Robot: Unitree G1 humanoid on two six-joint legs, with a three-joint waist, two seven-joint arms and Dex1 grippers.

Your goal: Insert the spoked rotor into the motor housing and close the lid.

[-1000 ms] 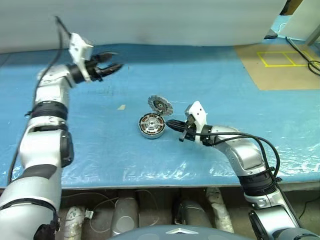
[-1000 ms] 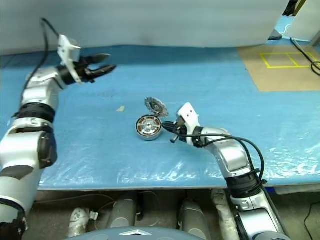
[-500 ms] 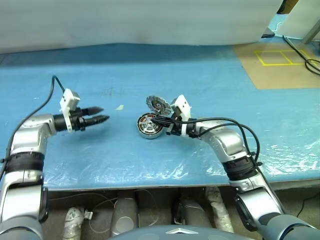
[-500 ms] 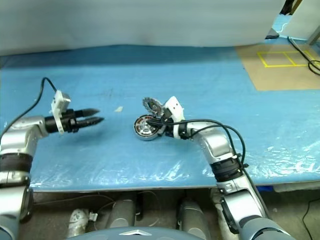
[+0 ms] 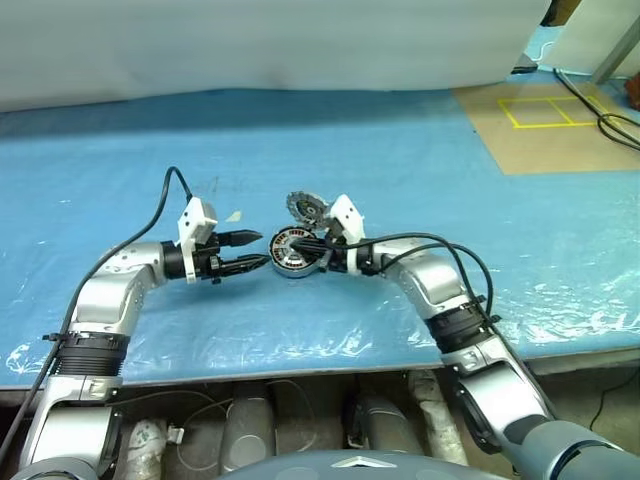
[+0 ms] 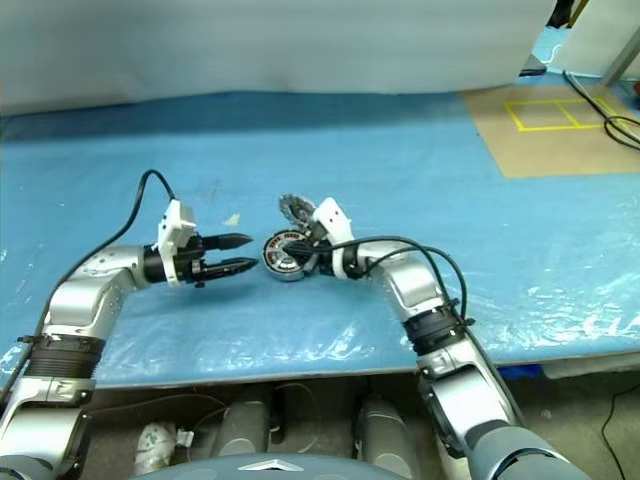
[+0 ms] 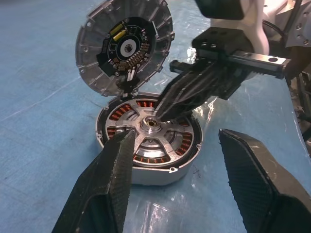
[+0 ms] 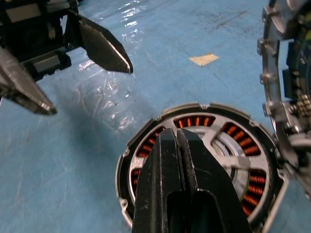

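Spoked rotor [image 7: 150, 133] under right gripper [image 7: 163, 109]

- The scene is viewed from above by the two eye views, facing forward and down over a blue table [image 5: 420, 160]; nearly the same field is covered by both.
- A close, low look along the left gripper [image 7: 177, 187] is given by the left wrist view, toward the housing [image 7: 148, 145], the raised lid [image 7: 124, 46] and the right gripper [image 7: 167, 109].
- The housing is seen very near from just above in the right wrist view, facing the left gripper.
- The housing is shared by all views.
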